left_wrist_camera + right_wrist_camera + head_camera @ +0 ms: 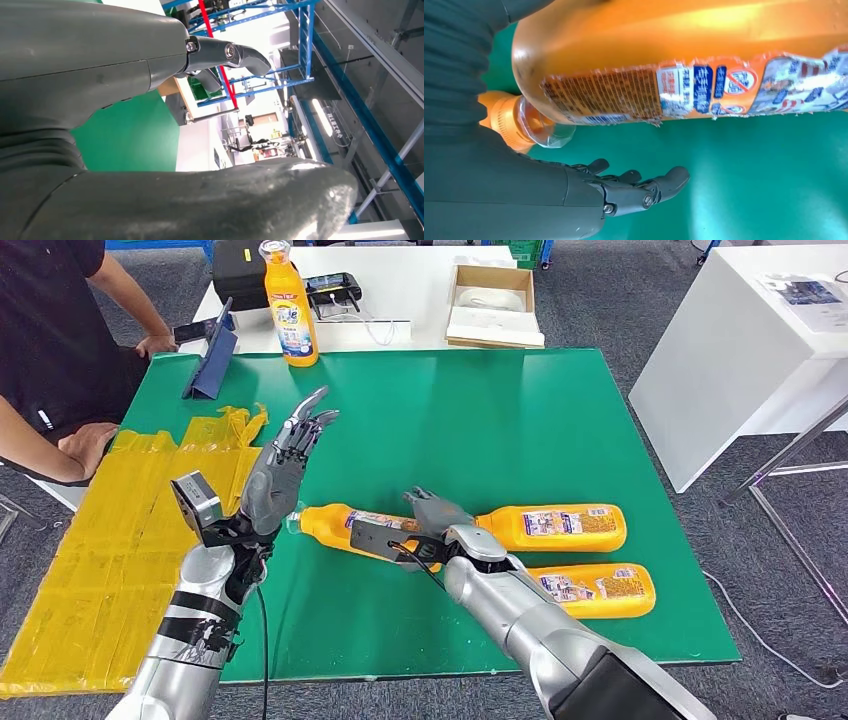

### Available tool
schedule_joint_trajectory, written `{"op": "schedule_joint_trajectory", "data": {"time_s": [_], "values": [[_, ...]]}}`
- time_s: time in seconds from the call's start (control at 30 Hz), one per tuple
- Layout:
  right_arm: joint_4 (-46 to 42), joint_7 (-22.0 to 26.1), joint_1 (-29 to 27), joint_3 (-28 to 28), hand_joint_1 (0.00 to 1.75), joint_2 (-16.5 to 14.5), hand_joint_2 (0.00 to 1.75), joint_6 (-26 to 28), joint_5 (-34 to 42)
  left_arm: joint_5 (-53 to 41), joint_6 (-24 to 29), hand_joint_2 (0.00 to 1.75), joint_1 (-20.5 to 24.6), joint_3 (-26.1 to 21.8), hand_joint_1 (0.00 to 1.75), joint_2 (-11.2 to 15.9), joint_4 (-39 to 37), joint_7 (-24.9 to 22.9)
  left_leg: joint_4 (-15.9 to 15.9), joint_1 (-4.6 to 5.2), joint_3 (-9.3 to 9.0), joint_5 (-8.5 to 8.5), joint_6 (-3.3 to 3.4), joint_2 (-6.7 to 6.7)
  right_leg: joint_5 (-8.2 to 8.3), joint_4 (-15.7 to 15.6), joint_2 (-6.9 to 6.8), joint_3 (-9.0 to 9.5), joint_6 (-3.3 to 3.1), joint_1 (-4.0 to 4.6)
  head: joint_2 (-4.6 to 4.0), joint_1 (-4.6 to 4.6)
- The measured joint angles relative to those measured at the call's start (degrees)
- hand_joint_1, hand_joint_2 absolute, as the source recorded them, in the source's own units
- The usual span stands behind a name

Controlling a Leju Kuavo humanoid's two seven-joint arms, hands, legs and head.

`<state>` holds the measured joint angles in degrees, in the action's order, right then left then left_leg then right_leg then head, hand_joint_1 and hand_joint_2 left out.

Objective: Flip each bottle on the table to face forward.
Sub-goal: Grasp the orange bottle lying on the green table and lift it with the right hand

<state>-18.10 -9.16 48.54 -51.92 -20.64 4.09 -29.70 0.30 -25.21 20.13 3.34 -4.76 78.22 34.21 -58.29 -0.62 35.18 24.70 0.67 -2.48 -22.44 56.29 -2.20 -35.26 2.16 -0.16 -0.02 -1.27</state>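
The left hand (285, 465) hovers raised with fingers spread and holding nothing, while beside it on the green table (480, 410) the right hand (432, 520) rests on a lying bottle (345, 525), fingers loosely extended, whether gripping I cannot tell.

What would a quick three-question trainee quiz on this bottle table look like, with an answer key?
1. True or false: the left hand holds a bottle.
2. How many orange bottles lie flat on the green table? A) one B) three C) five
3. Fill in: the upright bottle stands at the table's ___ edge.

Key: 1. False; it is raised, fingers apart. 2. B; the right hand is at the left lying bottle. 3. Far.
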Motion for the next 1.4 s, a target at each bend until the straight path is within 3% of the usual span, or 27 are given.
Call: {"op": "schedule_joint_trajectory", "data": {"time_s": [0.37,0.83,1.27,1.3,1.4], "values": [[-0.2,-0.1,0.3,-0.5,0.0,0.0,1.75,0.2,1.5,0.1,0.0,0.0,0.0,0.0,0.0,0.0,0.0,-0.1,0.0,0.0,0.01,0.0,0.0,0.0,0.0,0.0,0.0,-0.02,0.0,0.0,0.0,-0.01],[-1.2,-2.2,0.6,-6.6,0.0,-0.1,1.75,-1.1,9.3,0.4,-0.2,0.0,0.0,0.2,0.0,0.0,0.0,0.0,0.0,0.0,0.03,0.0,0.0,0.0,0.0,0.0,0.0,-0.06,0.0,0.0,0.0,-0.01],[-1.2,-2.5,-0.8,-11.3,0.0,-0.1,1.75,-2.6,11.5,-0.3,0.1,0.0,-0.3,1.4,0.0,-0.7,-0.5,1.0,0.0,0.0,0.05,0.0,0.0,-0.01,0.0,0.0,0.0,-0.08,0.0,0.01,0.0,-0.01],[-1.2,-2.7,-0.9,-11.7,0.01,-0.1,1.75,-2.8,11.6,-0.3,0.1,0.0,-0.4,1.4,0.0,-0.7,-0.5,1.0,0.0,0.0,0.05,0.0,0.0,-0.01,0.0,0.0,0.01,-0.08,0.0,0.01,0.0,-0.01],[-1.2,-4.7,-0.9,-13.9,0.28,-0.1,1.75,-4.3,12.4,-0.1,0.0,0.0,-0.9,1.5,0.0,-0.8,-0.5,0.4,0.0,0.0,0.05,0.0,0.0,-0.01,0.0,0.0,0.0,-0.09,0.0,0.01,0.0,0.0]]}}
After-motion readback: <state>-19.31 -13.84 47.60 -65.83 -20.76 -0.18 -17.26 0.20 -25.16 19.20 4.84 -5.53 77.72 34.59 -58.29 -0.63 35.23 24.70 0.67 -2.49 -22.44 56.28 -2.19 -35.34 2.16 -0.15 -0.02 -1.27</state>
